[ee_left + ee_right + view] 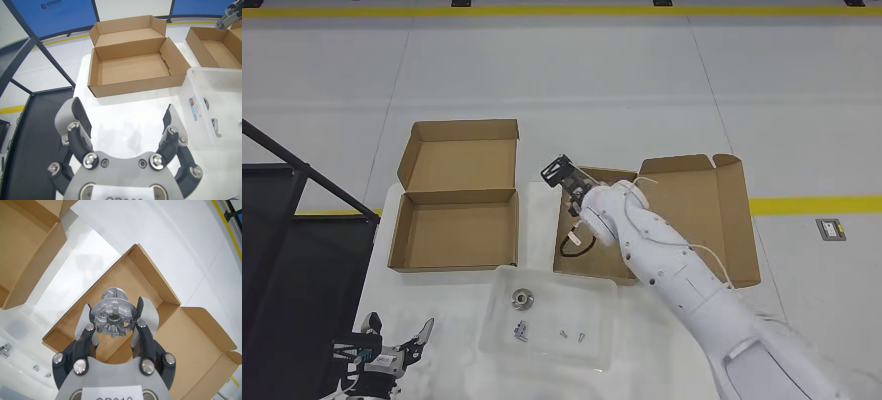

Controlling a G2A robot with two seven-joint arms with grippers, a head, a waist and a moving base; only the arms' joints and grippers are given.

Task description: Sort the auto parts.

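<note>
There are two cardboard boxes [452,232] [697,210], one clear bin [542,280], two metal hubs [523,297] [113,317], one bracket [521,331], two bolts [564,334] [581,337].

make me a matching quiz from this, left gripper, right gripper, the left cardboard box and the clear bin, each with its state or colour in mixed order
Things:
1 left gripper
2 right gripper
3 left cardboard box
4 clear bin

States:
a holds loose metal parts
b brown, lid flap folded back
c open, above the white table
d shut on a round metal part

Pairs: 1-c, 2-d, 3-b, 4-a
</note>
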